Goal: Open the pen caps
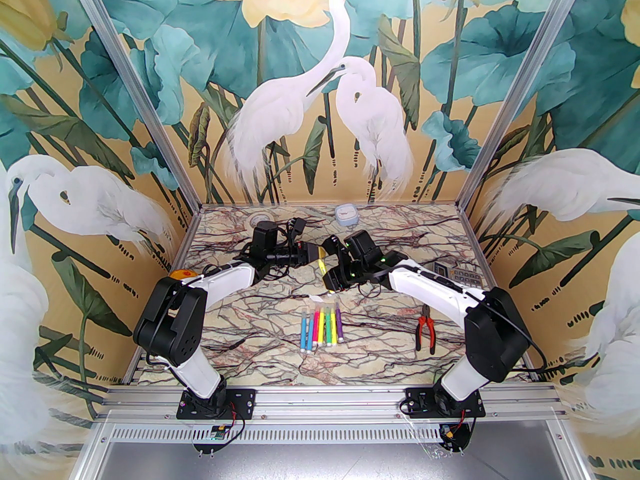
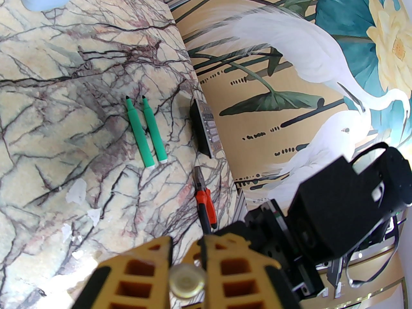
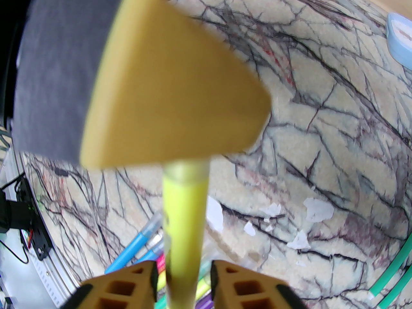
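The task is at an early stage, as far as I can judge. Two green markers [image 2: 139, 133] lie side by side on the right part of the worktop [image 1: 250, 328], close to its right edge. Their dark tips are bare, so their caps are already off. Where those two caps went I cannot tell. There are small white bits on the worktop, but they are too unclear to name.

One pen is in work now. The yellow marker [image 3: 183, 217] is held in the air above the middle of the worktop, between the two arms. The left claw [image 2: 187, 253] is closed tight on its clear cap [image 3: 186, 170]; from the left wrist the round end of this cap shows between the fingers. The right claw [image 3: 185, 266] stands narrow around the yellow barrel, with a thin gap on each side, so it seems not to press the barrel at this moment. The cap sits on the barrel, so this pen is not yet opened.

The row of markers [image 1: 320, 327], about seven in blue, pink, yellow, green and purple, lies near the centre, nearer than the claws. The blue ones show clear ends, so I judge the row is still capped. Most of the work is then left.
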You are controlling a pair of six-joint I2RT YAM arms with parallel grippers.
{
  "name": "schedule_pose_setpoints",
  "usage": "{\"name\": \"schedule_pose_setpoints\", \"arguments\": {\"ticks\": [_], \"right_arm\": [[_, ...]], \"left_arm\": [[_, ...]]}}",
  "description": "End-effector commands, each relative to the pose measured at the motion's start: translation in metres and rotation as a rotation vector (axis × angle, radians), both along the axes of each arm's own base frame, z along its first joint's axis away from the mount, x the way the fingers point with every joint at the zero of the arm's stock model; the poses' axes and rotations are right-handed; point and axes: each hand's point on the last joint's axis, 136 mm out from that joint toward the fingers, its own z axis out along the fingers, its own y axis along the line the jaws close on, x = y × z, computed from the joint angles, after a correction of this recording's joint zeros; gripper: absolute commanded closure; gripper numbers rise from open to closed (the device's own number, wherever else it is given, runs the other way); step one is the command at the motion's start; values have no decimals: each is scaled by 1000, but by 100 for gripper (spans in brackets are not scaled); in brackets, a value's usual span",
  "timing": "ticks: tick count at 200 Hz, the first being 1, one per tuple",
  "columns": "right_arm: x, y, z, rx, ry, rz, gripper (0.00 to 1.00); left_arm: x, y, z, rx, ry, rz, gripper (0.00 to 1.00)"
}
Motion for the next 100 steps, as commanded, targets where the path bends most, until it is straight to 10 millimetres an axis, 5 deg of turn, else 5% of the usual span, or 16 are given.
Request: {"name": "schedule_pose_setpoints", "arguments": {"ticks": [1,33,100], "right_arm": [[7,6,5,34,-40,-17,62],[12,13,4,62,-40,-19,64],[4,12,-1,52,-18,12,96]], "left_arm": [[-1,-8,15,-54,-4,-42,96],[-2,-9,24,-86,-7,-52,98],[3,-8,19,-70,4,-16,100]]}}
